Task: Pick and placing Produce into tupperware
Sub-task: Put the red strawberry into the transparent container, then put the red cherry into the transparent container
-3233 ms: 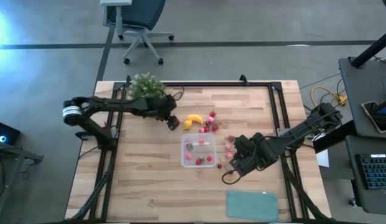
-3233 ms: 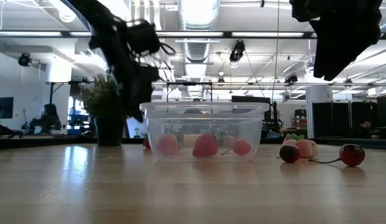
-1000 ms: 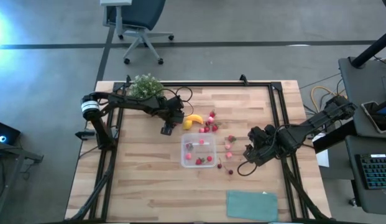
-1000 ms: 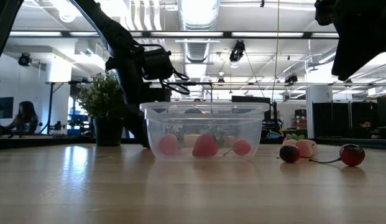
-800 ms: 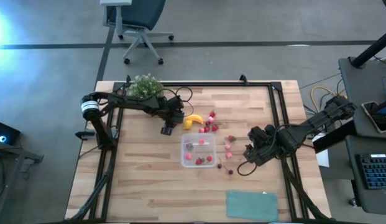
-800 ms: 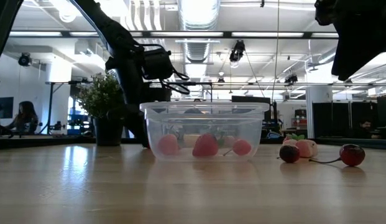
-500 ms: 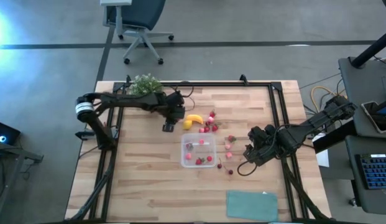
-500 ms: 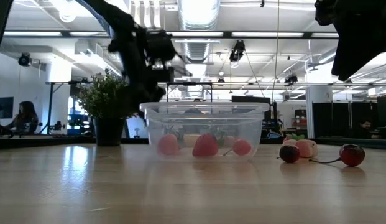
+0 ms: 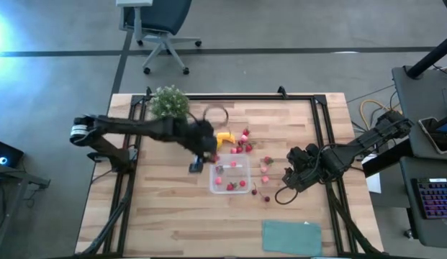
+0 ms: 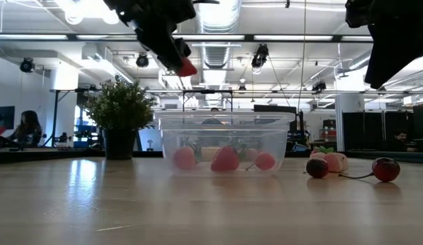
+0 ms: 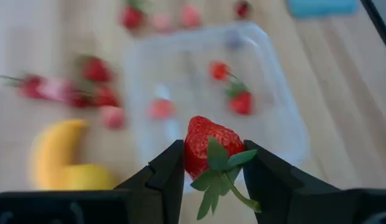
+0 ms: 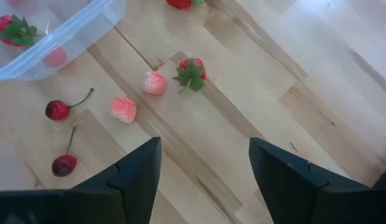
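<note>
My left gripper (image 9: 200, 160) is raised by the far left corner of the clear tupperware (image 9: 212, 180) and is shut on a red strawberry (image 11: 208, 152) with green leaves. In the low view the strawberry (image 10: 187, 68) sits above the tupperware (image 10: 225, 146). Several berries (image 9: 230, 185) lie inside it. The yellow banana (image 9: 224, 137) and the lemon (image 9: 217, 144) rest on the table behind it, with more berries (image 9: 243, 144) beside them. My right gripper (image 12: 205, 180) is open and hovers right of the tupperware, over loose berries (image 12: 153, 82) and cherries (image 12: 58, 110). My left gripper pinches the strawberry by its red body (image 11: 196, 146) between the two fingers (image 11: 165, 171), one on each side. The green leaves and stem (image 11: 220, 171) stick out on the wrist side. It comes slanting down from the table's left. The strawberry is lifted clear, higher than the tupperware's rim.
A bushy potted plant (image 9: 169, 101) stands at the far left of the table. A flat teal rectangle (image 9: 291, 236) lies at the near right edge. Cherries (image 9: 265, 196) and pink berries (image 9: 265, 167) are scattered between the tupperware and my right gripper (image 9: 289, 178).
My left gripper has risen from the table left of the lemon and swung toward the near edge and right, up to the tupperware's far left corner, carrying the strawberry. My right arm has drawn back a little to the right and away from the near edge.
</note>
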Robot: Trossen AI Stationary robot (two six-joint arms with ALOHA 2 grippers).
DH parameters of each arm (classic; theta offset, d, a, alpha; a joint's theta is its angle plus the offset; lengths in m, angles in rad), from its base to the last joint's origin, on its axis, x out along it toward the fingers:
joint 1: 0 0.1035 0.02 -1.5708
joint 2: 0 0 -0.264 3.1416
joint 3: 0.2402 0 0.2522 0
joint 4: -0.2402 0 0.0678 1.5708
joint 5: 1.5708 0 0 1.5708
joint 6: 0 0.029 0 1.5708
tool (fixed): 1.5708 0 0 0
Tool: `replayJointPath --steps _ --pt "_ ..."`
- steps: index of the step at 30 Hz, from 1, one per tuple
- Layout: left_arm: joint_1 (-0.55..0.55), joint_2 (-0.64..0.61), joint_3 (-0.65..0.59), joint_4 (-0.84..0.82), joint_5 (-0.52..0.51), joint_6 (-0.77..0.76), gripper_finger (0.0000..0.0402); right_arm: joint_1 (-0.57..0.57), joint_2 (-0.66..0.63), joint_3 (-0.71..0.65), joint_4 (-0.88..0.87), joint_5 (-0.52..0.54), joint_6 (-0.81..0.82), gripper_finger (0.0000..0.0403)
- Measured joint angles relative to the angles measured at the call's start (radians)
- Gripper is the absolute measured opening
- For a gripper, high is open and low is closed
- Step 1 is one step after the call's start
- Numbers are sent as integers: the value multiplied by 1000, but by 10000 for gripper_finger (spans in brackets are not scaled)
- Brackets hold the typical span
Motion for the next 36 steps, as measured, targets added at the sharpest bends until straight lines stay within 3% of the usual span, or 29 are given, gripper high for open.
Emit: replayJointPath --steps 7,15,22,36 --pt "-111 109 4 78 -34 -129 132 0 0 -2 3 -50 -32 235" --pt "-113 183 5 109 -65 -339 197 0 2 -38 96 -215 -63 271" --pt "-114 104 2 81 -65 -349 236 41 20 -119 389 -217 -232 294" --pt "-114 -15 -34 -41 -173 -339 238 69 303 -92 605 -259 -377 262"
